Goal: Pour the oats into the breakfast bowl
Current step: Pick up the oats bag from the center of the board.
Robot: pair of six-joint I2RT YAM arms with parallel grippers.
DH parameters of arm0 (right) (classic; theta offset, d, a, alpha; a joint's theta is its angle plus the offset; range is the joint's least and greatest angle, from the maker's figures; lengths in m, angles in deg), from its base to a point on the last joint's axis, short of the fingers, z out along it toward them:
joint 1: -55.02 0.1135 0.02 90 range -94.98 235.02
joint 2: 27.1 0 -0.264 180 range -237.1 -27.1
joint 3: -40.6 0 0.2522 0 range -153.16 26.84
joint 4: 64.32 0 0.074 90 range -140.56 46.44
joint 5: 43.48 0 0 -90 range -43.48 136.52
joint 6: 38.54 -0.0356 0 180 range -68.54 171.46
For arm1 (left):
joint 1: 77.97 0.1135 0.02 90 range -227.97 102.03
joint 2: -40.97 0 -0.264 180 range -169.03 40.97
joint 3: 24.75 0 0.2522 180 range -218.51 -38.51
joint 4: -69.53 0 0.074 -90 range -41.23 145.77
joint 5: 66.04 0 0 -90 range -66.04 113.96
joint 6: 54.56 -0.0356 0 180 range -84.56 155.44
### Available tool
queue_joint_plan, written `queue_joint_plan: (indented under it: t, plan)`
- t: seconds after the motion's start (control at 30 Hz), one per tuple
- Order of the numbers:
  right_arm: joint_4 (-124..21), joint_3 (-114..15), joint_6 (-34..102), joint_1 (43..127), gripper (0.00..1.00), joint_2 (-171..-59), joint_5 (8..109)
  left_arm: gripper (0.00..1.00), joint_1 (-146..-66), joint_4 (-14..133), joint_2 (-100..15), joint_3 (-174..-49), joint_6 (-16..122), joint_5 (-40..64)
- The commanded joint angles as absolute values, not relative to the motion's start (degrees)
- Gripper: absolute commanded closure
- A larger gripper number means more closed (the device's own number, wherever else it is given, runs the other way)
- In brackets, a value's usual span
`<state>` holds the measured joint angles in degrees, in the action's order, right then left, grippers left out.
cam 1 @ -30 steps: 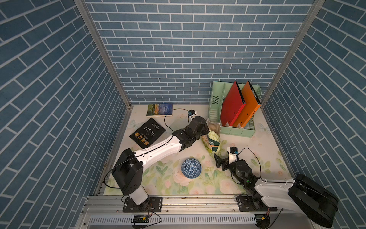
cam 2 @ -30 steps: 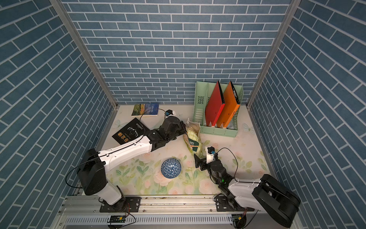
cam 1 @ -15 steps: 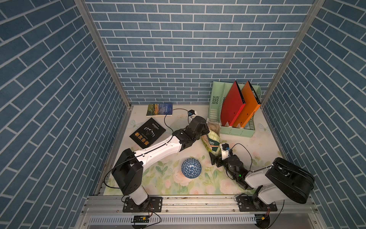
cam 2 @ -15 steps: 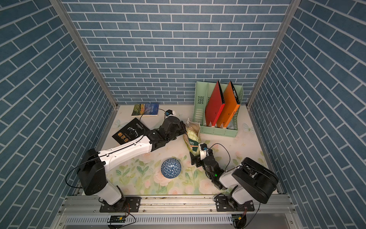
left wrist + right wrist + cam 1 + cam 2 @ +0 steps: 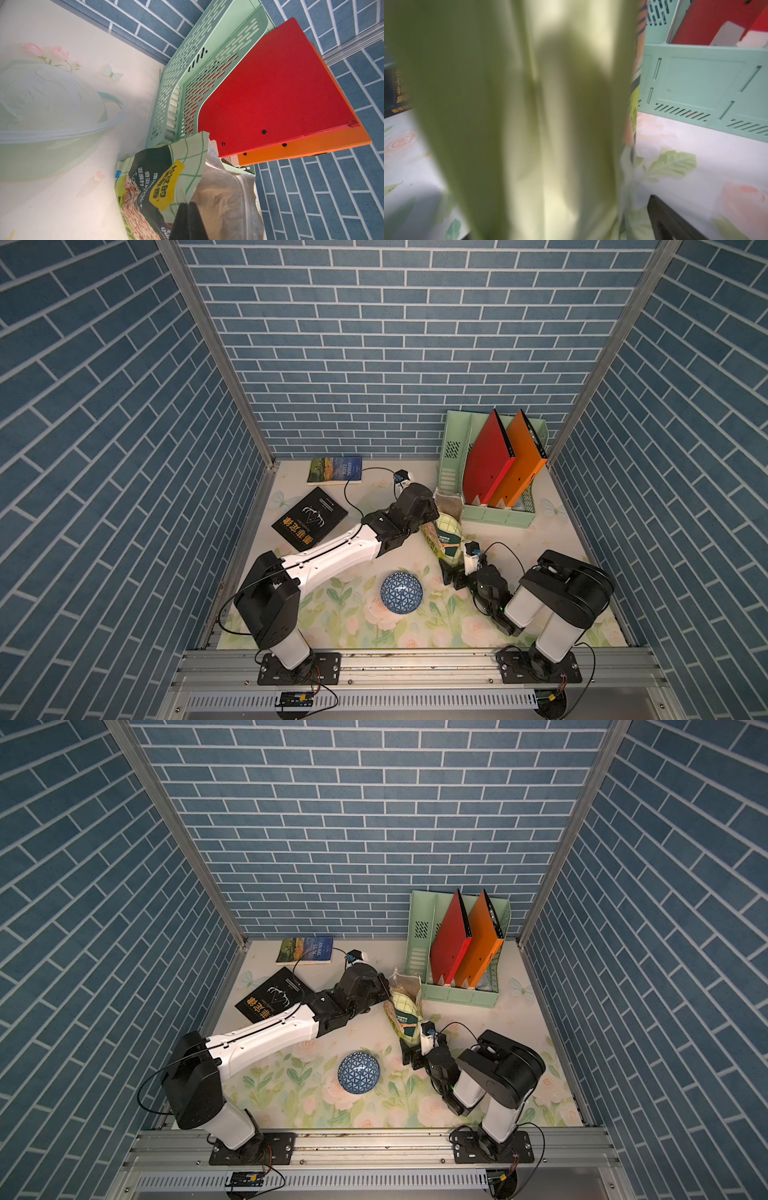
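Two grippers at one pouch: up front, blue-white bowl (image 5: 401, 592) sits on floral mat (image 5: 353, 626), apart from both. Just behind it, R gripper (image 5: 452, 573) has jaws spread wide at the btm of the tilted oats pouch (image 5: 446, 537). Farther back, L gripper (image 5: 430, 512) is pinched tight on the pouch's top edge, next to green file rack (image 5: 494, 512).

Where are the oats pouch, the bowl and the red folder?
oats pouch (image 5: 448, 537): in a top view, on the dark green label on its front.
bowl (image 5: 401, 592): in a top view, on the middle of its patterned surface.
red folder (image 5: 486, 466): in a top view, on the middle of its red face.
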<state>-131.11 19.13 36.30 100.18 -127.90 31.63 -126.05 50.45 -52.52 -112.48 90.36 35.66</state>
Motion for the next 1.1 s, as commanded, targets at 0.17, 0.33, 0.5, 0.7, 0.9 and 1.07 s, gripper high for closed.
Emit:
queue_joint_plan:
  t: [0.17, 0.33, 0.5, 0.7, 0.9, 1.07]
  plan:
    - [-141.19, 18.31, 37.64, 99.86, 0.01, -133.42, 32.25, 1.00, -125.61, 52.41, -50.31, -114.16, 90.32, 35.57]
    - [-144.37, 16.42, 38.20, 99.41, 0.01, -137.93, 32.49, 1.00, -125.61, 51.71, -51.03, -114.58, 90.54, 33.90]
    - [-148.22, 16.00, 38.71, 98.28, 0.01, -139.60, 32.25, 1.00, -125.63, 51.40, -51.07, -114.24, 91.35, 33.54]
    - [-149.93, 13.66, 38.69, 96.97, 0.03, -142.76, 34.28, 1.00, -125.79, 50.16, -51.14, -114.59, 92.16, 32.92]
    - [-152.22, 13.35, 39.54, 96.38, 0.19, -144.10, 35.42, 1.00, -125.87, 48.52, -51.52, -115.20, 92.47, 33.32]
    - [-150.28, 13.37, 40.80, 96.43, 0.32, -141.90, 37.32, 1.00, -125.81, 47.47, -50.63, -115.53, 91.69, 35.31]
